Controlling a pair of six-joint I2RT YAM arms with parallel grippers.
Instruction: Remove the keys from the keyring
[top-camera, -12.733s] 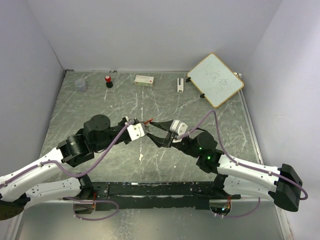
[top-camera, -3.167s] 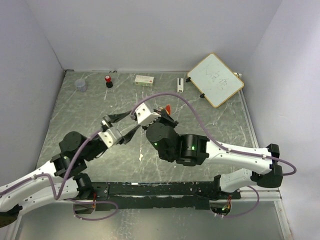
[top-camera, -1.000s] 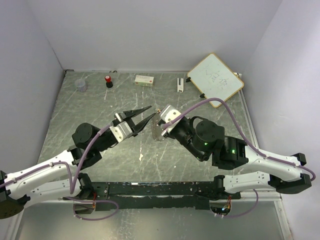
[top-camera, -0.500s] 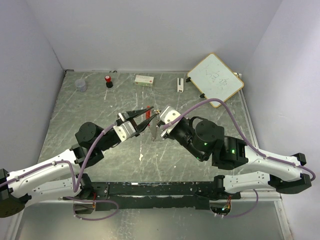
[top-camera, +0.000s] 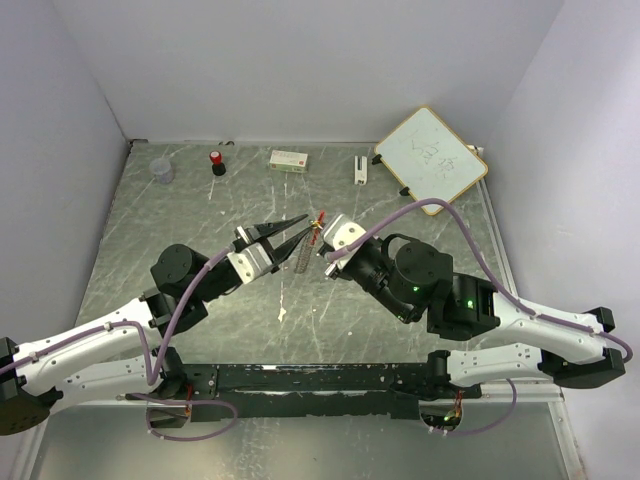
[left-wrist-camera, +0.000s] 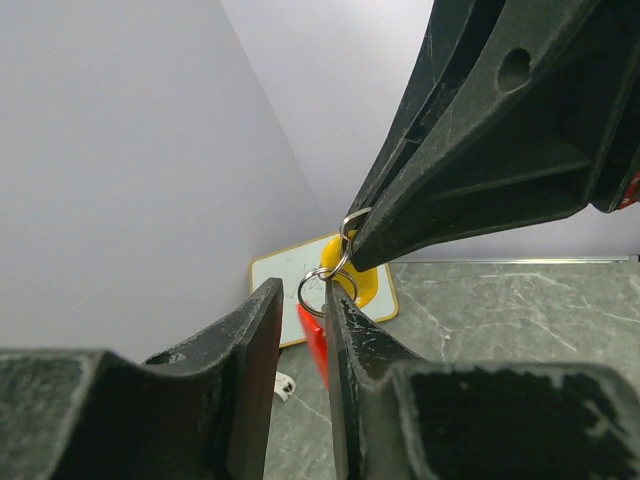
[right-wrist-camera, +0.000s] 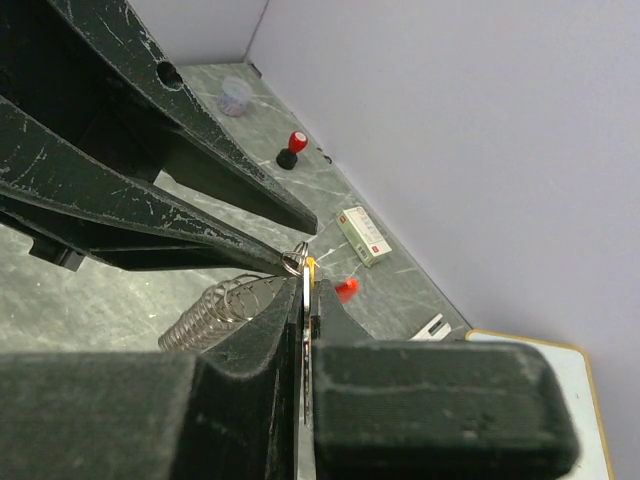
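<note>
The right claw pinches the keyring. The left claw stands slightly parted, one tip seemingly touching the ring, with the red key hanging below.

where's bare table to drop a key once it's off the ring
Bare: the strip between the small box and the keyring; the left side between the clear cup and the left arm; the near patch between that arm and the right arm. Crowded: around the keyring and the back row up to the whiteboard.
</note>
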